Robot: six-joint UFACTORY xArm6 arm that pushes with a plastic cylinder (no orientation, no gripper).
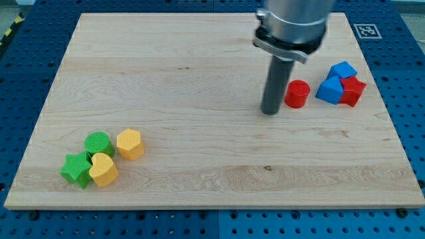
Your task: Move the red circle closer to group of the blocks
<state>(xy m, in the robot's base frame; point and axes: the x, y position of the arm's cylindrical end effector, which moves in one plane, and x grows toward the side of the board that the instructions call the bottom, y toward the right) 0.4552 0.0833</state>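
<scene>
So my tip [270, 111] is moving over the wooden board [199, 66] just to the view's left of the small red circle block [297, 93], no jaws on this rig, only a plain dark rod. The circle sits near the blue pair [335, 81] and red block [352, 91] at the view's right. Looks like the pushing step; next move probably needs a gentle nudge toward the view's right.

A pale wooden board [199, 159] lay on a blue perforated table [26, 40]; a black-and-white marker tag [366, 30] sat beside its top-right corner.
</scene>
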